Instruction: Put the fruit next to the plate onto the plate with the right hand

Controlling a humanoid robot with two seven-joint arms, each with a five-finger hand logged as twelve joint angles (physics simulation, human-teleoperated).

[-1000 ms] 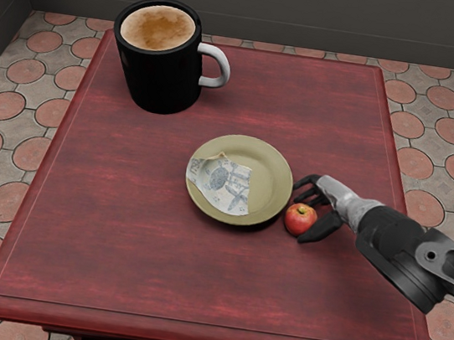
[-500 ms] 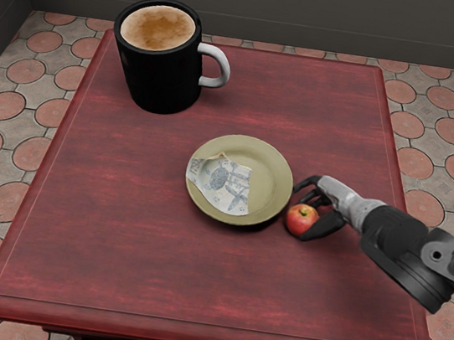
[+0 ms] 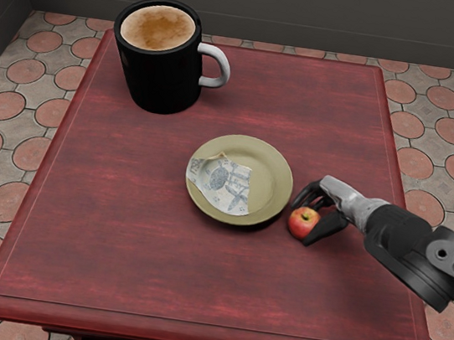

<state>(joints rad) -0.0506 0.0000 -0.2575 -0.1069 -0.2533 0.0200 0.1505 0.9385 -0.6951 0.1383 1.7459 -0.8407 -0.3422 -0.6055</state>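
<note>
Red and small, the apple is the thing you want to watch in the head view: it sits on the tabletop, inside the curl of the right hand, whose arm comes in from the picture's right edge. You can see the dark fingers bent over the far side of the fruit and the thumb hooked in under its near side, so the hand is closed most of the way round the apple and appears to touch it on both sides. How firm that grip is, you cannot tell from this angle. The apple rests on the wood, not lifted, and it is off the plate. Just past the apple on the side away from the wrist you have the pale green plate, its rim right beside the fruit and perhaps touching it; the gap is too small to judge. On the half of the plate farther from the hand lies a crumpled, whitish printed scrap of paper. Well apart from the hand, beyond the plate and towards the far corner of the tabletop, stands a big black mug filled with a brown frothy drink, upright, with its white handle turned towards the hand's side of the tabletop.
</note>
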